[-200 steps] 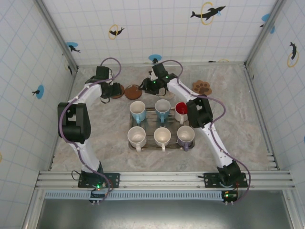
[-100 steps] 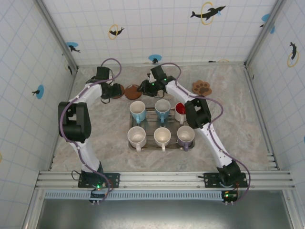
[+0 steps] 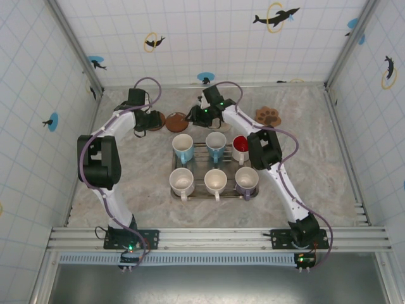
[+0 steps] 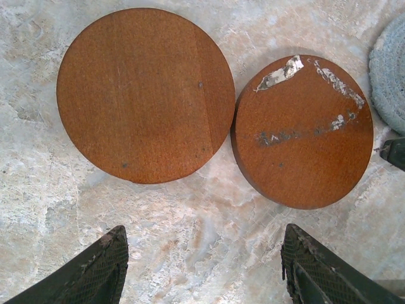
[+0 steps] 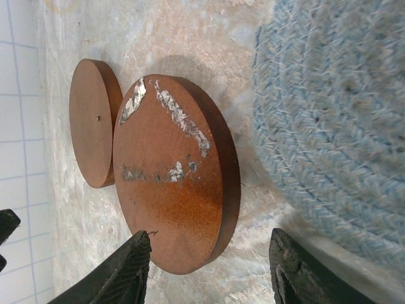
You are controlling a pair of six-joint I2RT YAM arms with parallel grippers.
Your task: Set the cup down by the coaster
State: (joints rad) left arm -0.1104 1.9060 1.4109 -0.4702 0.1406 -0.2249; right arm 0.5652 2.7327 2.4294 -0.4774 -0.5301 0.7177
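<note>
Left fingers (image 4: 95, 272) apart, empty, above two brown coasters (image 4: 145, 95) on the table. Right fingers (image 5: 120, 272) apart, empty, near the scratched one. Six cups (image 3: 215, 182) sit on the tray (image 3: 200, 166). Fetch not yet begun, I judge. Next: move the scratched coaster toward the left fingers.

Blue woven coaster (image 5: 329, 120) half off-frame
</note>
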